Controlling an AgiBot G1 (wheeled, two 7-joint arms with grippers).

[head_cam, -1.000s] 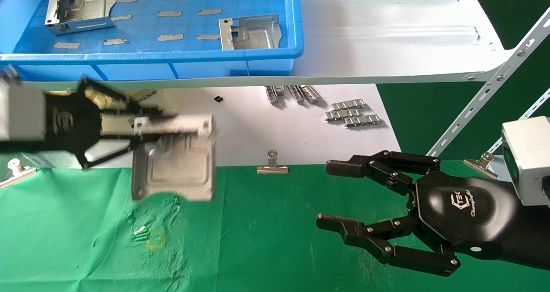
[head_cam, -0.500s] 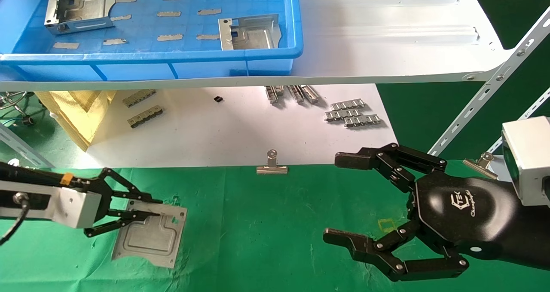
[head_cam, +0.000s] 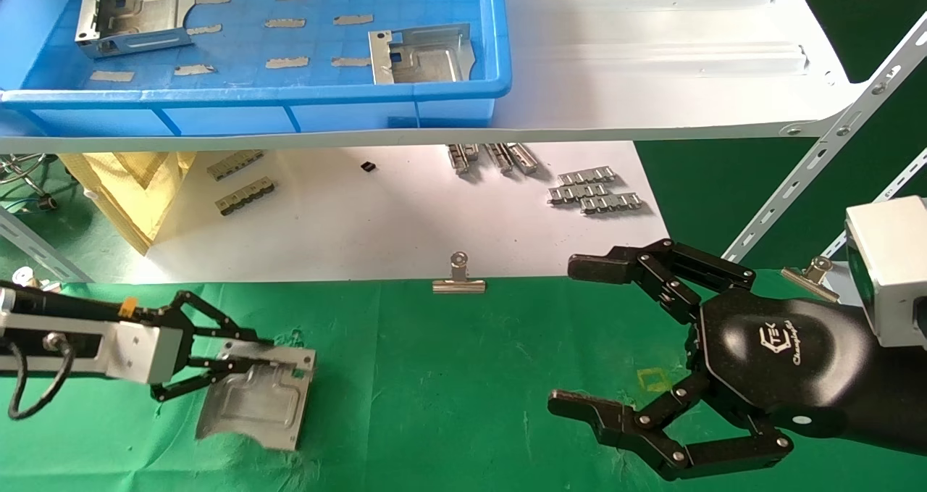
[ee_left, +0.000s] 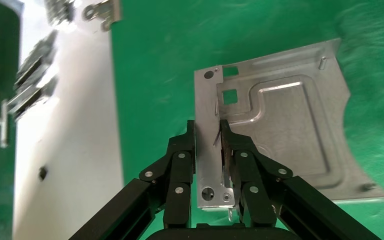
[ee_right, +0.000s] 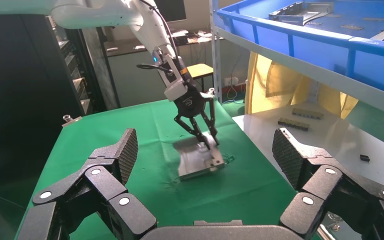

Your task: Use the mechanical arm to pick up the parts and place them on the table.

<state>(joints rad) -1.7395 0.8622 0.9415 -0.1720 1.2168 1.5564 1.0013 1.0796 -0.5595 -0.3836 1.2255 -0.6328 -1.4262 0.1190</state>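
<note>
The table, covered in wrinkled green cloth, fills the lower half of the head view, with a small yellow square mark on it toward the lower right. Above it, the white shelf board spans the top of the frame and carries a blue tray at upper left. A white sheet lies under the shelf in the middle of the frame, its near edge pinned by a silver binder clip.

The right mechanical arm's gripper sits at lower right of the head view, above the cloth, jaws spread wide with nothing between them.

The left mechanical arm's gripper reaches in from the lower left edge, low over the cloth. Its jaws are narrow, pinched on the bent-up edge of 1 part, which lies at lower left with its far side resting on the green cloth; the left wrist view shows the fingers clamped either side of that flange.

2 more parts stay in the blue tray: 1 at the upper left corner and 1 near the tray's front right.

Small grey ridged strips lie on the white sheet right of centre, and 2 more to the left, beside a yellow bag
</note>
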